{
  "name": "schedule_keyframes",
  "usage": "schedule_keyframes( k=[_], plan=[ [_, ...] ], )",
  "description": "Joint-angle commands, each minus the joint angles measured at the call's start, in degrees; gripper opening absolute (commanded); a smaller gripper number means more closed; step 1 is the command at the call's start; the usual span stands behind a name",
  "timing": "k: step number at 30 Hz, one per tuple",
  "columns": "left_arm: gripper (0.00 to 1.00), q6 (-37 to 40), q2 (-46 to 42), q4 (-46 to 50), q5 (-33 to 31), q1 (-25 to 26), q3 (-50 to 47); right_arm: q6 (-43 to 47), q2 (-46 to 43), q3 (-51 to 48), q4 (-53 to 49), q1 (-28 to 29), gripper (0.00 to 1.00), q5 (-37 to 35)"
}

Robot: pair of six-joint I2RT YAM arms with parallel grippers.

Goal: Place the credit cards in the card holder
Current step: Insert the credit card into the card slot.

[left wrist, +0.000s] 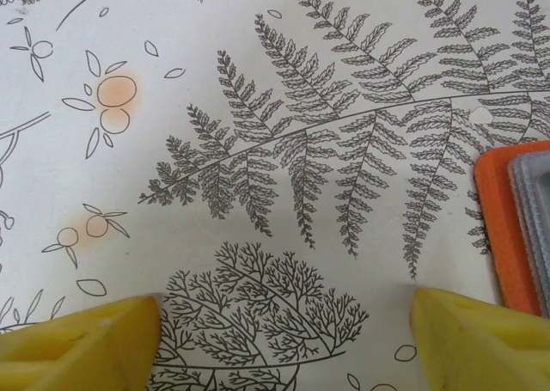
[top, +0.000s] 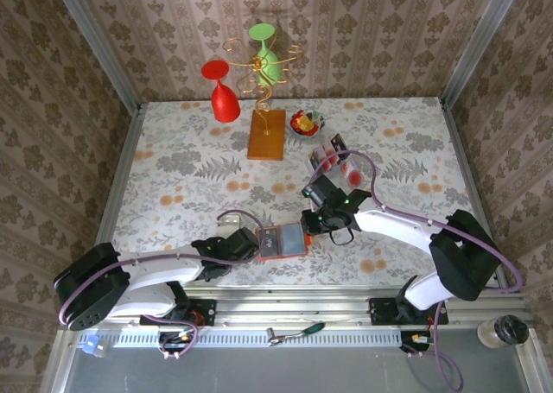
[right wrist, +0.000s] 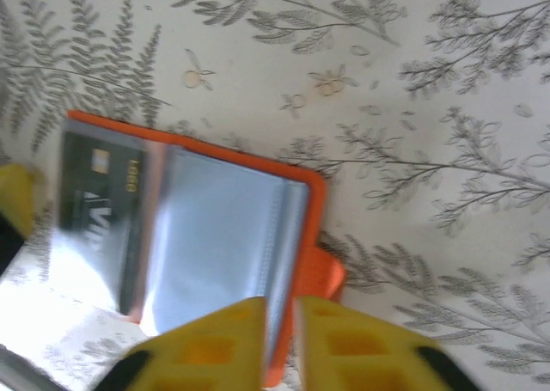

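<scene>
Item 1, left pincer (left wrist: pixel 285 298): I log it released, fingers wide apart, with the card holder (left wrist: pixel 516 228) just beyond one fingertip.
Item 2, right pincer (right wrist: pixel 279 303): clenched over the open holder's near edge, a dark card (right wrist: pixel 96 204) sleeved inside.
Item 3, credit cards (top: pixel 335 158): loose pile beyond the right pincer.

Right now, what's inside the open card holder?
One dark card lies in one half of the card holder, beside clear grey sleeves. Whether more cards sit beneath those sleeves cannot be seen.
</scene>
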State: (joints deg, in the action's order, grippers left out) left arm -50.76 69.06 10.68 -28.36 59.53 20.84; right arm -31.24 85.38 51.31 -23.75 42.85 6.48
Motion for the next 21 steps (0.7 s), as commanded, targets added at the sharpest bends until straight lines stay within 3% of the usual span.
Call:
schedule_keyframes(
  k=[1, 3, 12, 21],
  plan=[
    [0.78, 0.66, 1.82, -2.74, 3.13, -0.46, 0.34, -1.39, 1.67, 1.88, 1.9, 2.18, 0.06, 3.25],
    [0.78, 0.66, 1.95, -2.75, 3.13, -0.46, 0.34, -2.02, 3.34, 2.15, 3.42, 3.36, 0.0, 4.24],
    [0.78, 0.48, 2.48, -2.74, 3.09, -0.46, 0.42, -4.31, 10.19, 3.93, 8.17, 8.1, 0.0, 6.59],
    [0.78, 0.48, 2.48, -2.68, 3.05, -0.46, 0.61, -4.98, 12.77, 4.57, 9.33, 9.36, 0.0, 6.45]
  ],
)
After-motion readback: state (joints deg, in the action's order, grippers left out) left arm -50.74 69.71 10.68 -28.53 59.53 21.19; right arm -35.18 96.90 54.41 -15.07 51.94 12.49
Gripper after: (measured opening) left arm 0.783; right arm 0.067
